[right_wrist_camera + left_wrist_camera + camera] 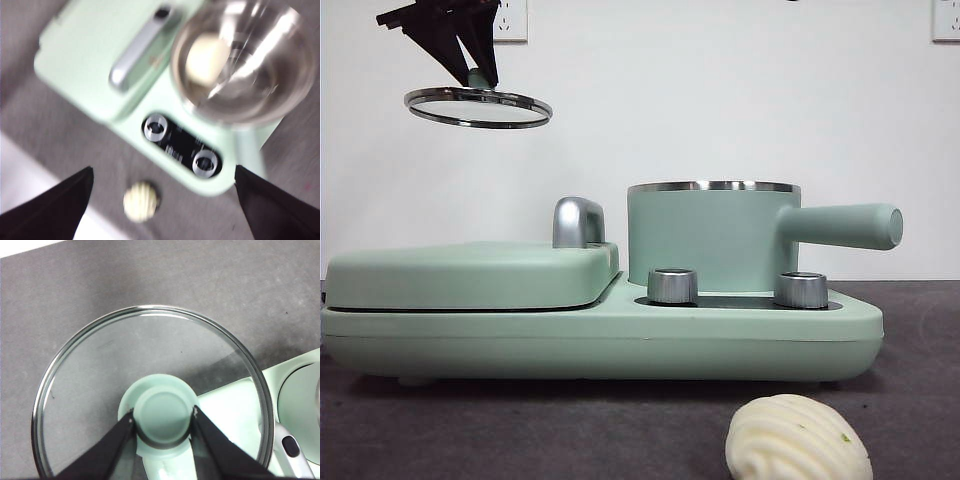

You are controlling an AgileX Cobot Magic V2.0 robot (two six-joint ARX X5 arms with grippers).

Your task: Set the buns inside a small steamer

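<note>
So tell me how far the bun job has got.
Done: lid is off, held aloft by the left gripper; one bun lies in the steamer. In hand: right gripper, open, hangs above. Left: the pleated bun on the table.

The left hand (162, 426) hangs high in the air at the upper left of the front view, pointing down, its two black jaws closed on the green knob (163, 416) of the glass lid (478, 107); the right hand (162, 200) hovers high, jaws spread wide and holding nothing.
</note>
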